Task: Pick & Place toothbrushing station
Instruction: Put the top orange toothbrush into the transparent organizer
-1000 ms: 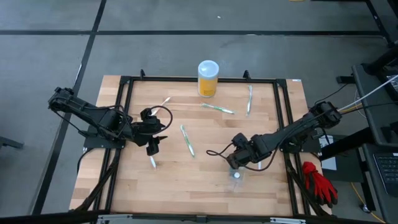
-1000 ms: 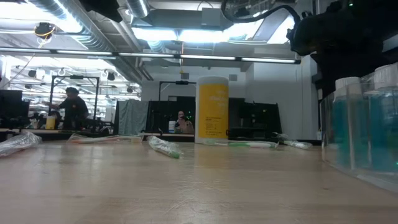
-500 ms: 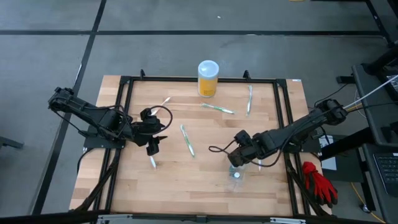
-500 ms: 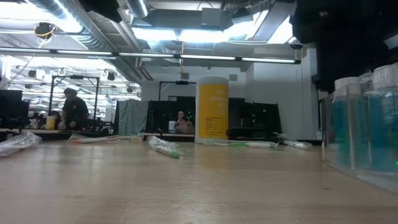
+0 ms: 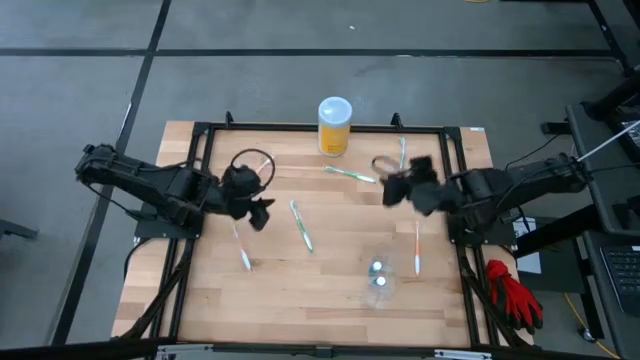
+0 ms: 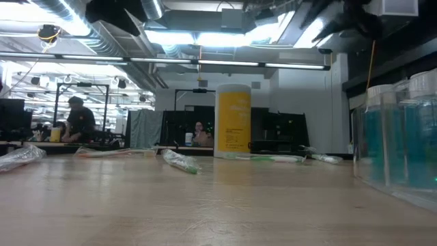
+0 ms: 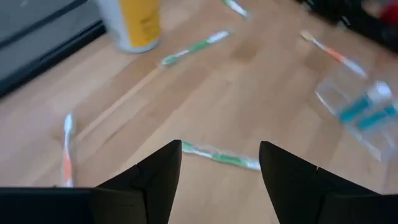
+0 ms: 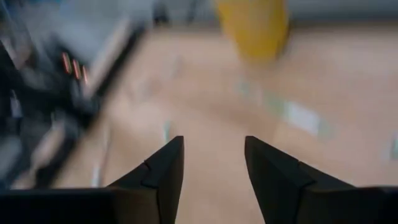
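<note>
A clear cup (image 5: 378,281) stands upright on the table at the near middle, with two teal-blue tubes (image 7: 364,112) inside it. Slim toothbrushes lie flat on the wood: a green one (image 5: 300,226) at the centre, another green one (image 5: 350,174) farther back, one (image 5: 402,160) at the far right, a pinkish one (image 5: 417,250) beside the cup, and one (image 5: 242,250) at the left. My left gripper (image 5: 262,208) hovers open, left of the central brush. My right gripper (image 5: 392,190) hangs open, above the table and beyond the cup.
A yellow jar with a white lid (image 5: 334,125) stands at the far edge's middle. A black frame (image 5: 200,180) rims the table. Red gloves (image 5: 510,290) lie off the table's right side. Bare wood lies between the cup and the left brushes.
My right gripper has risen from just above the cup and swung toward the table's far edge, turning as it went. The cup stays standing where it was, and the pinkish brush beside it now shows. My left gripper has swung slightly toward the far edge and rolled.
</note>
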Action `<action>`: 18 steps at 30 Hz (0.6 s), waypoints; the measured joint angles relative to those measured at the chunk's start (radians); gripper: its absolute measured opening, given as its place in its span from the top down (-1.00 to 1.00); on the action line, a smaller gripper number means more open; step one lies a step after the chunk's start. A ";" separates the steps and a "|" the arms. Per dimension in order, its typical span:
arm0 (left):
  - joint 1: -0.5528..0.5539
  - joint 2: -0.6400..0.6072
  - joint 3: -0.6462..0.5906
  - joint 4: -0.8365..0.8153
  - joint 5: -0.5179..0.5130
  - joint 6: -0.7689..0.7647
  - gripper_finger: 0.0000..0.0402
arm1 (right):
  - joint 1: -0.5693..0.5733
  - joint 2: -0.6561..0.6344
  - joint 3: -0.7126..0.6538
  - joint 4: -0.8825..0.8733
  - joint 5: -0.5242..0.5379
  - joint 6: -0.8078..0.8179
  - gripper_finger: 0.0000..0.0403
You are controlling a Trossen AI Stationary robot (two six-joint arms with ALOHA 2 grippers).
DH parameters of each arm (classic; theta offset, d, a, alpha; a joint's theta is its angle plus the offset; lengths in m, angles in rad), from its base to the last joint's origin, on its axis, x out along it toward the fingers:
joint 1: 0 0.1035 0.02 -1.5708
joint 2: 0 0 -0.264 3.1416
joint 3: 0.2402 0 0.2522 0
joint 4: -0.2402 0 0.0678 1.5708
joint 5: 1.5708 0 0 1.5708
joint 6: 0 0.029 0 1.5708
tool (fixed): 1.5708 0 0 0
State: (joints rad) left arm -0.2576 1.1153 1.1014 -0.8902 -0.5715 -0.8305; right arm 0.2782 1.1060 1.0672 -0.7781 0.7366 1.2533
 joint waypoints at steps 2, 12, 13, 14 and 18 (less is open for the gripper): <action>0.041 0.004 0.000 -0.003 -0.015 -0.122 -0.06 | -0.024 -0.029 0.000 0.074 0.107 -0.094 0.17; 0.189 0.023 -0.258 0.152 0.172 -0.653 -0.06 | -0.100 -0.050 0.000 0.349 -0.042 -0.451 0.19; 0.185 0.023 -0.303 0.217 0.188 -0.699 -0.06 | -0.102 -0.050 0.000 0.348 -0.076 -0.455 0.19; 0.179 0.024 -0.344 0.291 0.199 -0.742 -0.06 | -0.102 -0.050 0.000 0.347 -0.103 -0.458 0.19; 0.164 0.024 -0.450 0.533 0.149 -0.839 -0.06 | -0.102 -0.050 0.000 0.347 -0.162 -0.459 0.19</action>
State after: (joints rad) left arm -0.0940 1.1389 0.6513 -0.3570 -0.4227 -1.6695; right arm 0.1761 1.0565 1.0676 -0.4308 0.5748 0.7947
